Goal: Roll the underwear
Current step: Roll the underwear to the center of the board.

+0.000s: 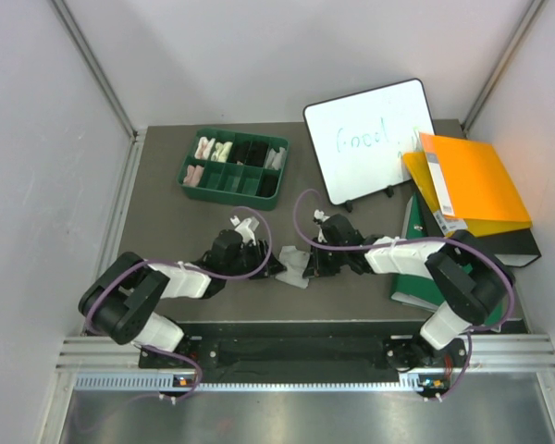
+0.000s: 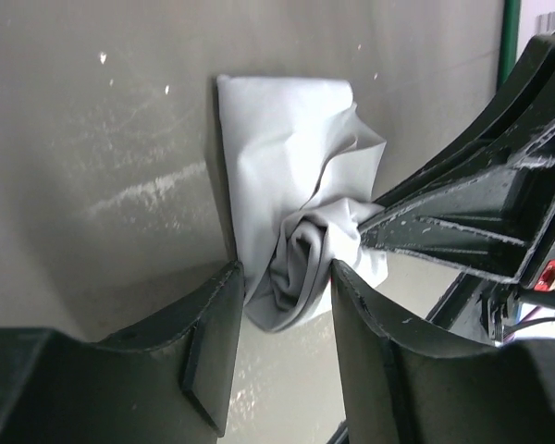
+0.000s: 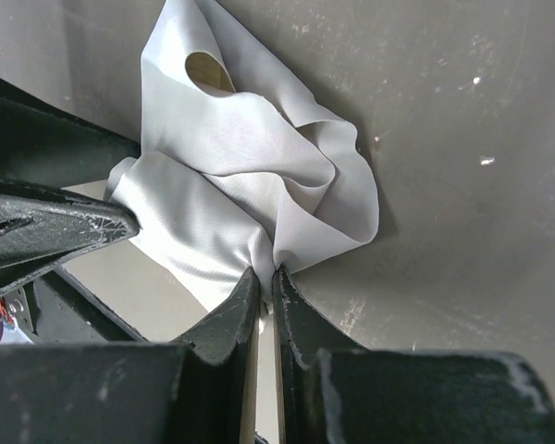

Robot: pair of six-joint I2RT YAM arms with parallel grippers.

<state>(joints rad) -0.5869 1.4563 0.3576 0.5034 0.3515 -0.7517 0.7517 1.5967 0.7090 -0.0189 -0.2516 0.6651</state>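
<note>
Two grippers meet at the grey underwear, crumpled mid-table. The right gripper pinches a fold from three o'clock, while the left gripper — fingers spread — straddles the bunched end from nine o'clock.

- We read this as a robot lab cell: white panel walls w/ alu rail at front.
- Whiteboard, binders on table.
</note>
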